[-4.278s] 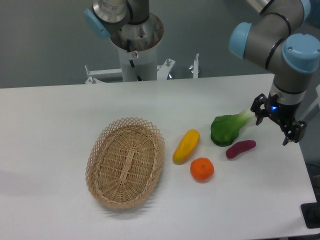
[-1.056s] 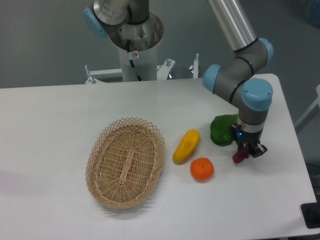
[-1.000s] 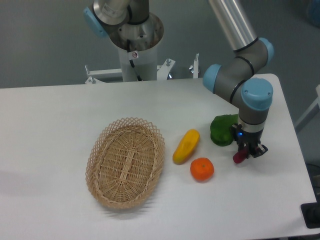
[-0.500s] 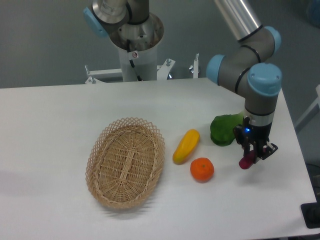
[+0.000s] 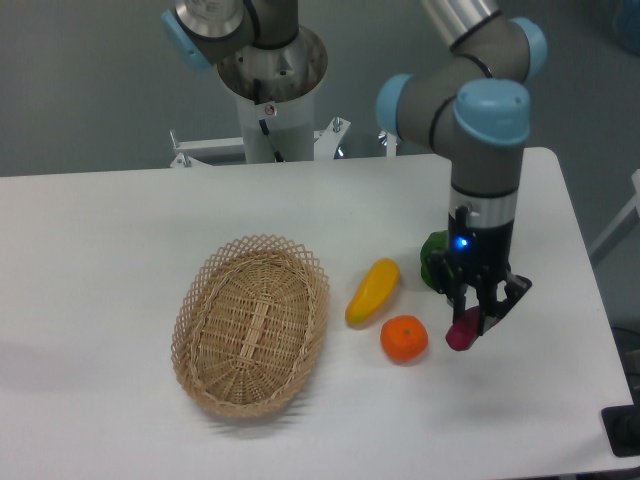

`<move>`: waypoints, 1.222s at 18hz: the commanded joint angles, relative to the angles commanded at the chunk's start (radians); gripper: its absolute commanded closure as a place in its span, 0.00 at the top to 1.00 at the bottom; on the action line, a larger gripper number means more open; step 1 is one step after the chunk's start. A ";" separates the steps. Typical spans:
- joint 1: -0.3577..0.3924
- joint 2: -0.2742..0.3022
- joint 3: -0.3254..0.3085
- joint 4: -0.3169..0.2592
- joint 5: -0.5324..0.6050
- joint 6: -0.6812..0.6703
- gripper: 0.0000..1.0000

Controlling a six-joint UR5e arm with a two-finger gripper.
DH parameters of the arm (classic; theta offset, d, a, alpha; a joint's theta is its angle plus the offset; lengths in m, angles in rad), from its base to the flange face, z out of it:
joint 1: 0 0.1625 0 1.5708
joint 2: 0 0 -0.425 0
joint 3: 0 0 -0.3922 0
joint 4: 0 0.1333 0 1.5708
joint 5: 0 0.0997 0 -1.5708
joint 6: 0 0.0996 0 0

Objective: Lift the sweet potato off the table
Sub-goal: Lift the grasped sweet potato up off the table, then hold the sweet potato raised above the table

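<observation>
The sweet potato [image 5: 463,329] is held between the closed fingers [image 5: 492,311] of the gripper [image 5: 478,310], hanging tilted above the white bench [image 5: 120,240], just right of the orange [image 5: 404,338]. The green leafy vegetable [image 5: 433,262] is partly hidden behind the arm. A yellow vegetable [image 5: 372,291] lies between the wicker basket [image 5: 252,324] and the greens. The sweet potato is clear of the bench.
</observation>
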 joint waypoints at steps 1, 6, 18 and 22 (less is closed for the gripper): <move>-0.003 0.009 0.000 -0.011 -0.003 -0.015 0.25; -0.014 0.040 0.002 -0.031 -0.005 -0.038 0.25; -0.014 0.031 0.015 -0.031 -0.003 -0.040 0.25; -0.015 0.028 0.014 -0.031 -0.003 -0.042 0.25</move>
